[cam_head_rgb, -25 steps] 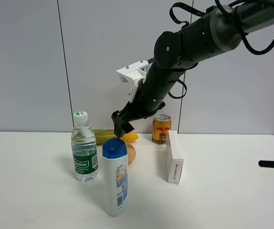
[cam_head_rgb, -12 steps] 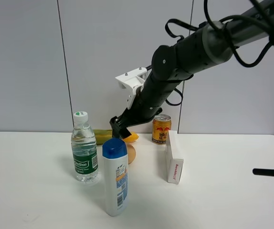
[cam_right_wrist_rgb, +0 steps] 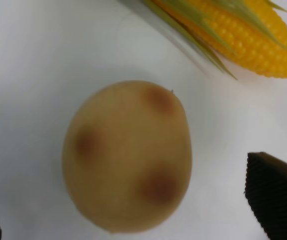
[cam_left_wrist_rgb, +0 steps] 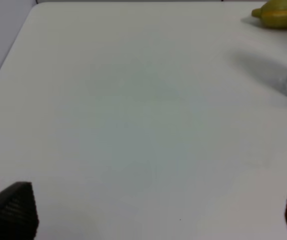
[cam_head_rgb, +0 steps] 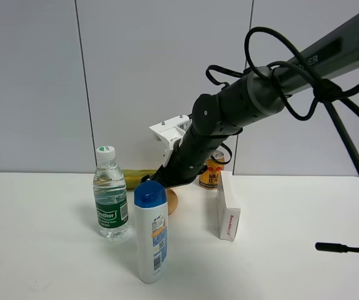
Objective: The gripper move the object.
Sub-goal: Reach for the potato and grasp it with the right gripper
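Observation:
The object (cam_right_wrist_rgb: 128, 155) is a smooth tan egg-shaped thing with brown spots, lying on the white table. In the high view it (cam_head_rgb: 172, 201) peeks out behind the shampoo bottle. My right gripper (cam_right_wrist_rgb: 133, 210) is open, with one black fingertip (cam_right_wrist_rgb: 276, 197) on each side of the object, and not closed on it. In the high view the right gripper (cam_head_rgb: 161, 180) hangs low just above the object, on the thick black arm with its white bracket (cam_head_rgb: 170, 132). My left gripper (cam_left_wrist_rgb: 153, 215) is open and empty over bare table.
A corn cob (cam_right_wrist_rgb: 243, 35) with green husk lies just beyond the object. A shampoo bottle (cam_head_rgb: 151, 234), a water bottle (cam_head_rgb: 110, 197), a white box (cam_head_rgb: 228, 209) and a drink can (cam_head_rgb: 212, 176) stand close around. A black cable end (cam_head_rgb: 345, 247) hangs at the right.
My right arm has come almost straight down, bringing the open gripper from higher above the object to just over it. The things on the table have not moved.

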Controlling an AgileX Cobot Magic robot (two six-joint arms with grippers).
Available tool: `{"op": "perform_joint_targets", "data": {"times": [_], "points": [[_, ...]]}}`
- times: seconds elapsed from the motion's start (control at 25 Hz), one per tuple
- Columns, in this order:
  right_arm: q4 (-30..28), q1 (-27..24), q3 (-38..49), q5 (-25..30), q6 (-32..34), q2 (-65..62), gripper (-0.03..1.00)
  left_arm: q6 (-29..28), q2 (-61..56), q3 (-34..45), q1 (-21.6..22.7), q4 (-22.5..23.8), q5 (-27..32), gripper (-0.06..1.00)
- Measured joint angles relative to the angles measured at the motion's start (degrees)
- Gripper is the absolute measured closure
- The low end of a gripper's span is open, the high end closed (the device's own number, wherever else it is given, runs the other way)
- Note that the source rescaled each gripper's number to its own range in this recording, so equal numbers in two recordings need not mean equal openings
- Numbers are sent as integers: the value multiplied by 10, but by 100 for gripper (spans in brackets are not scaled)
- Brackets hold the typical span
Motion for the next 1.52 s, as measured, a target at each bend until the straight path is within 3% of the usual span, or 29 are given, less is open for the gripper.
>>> {"op": "perform_joint_targets", "data": {"times": [0.92, 1.36, 1.52], "points": [[10, 0, 0, -90, 0, 44, 0, 0, 0, 0, 0, 0, 0, -6], [10, 0, 0, -93, 0, 58, 1, 0, 0, 0, 0, 0, 0, -6], [10, 0, 0, -105, 0, 58, 8, 0, 0, 0, 0, 0, 0, -6]]}}
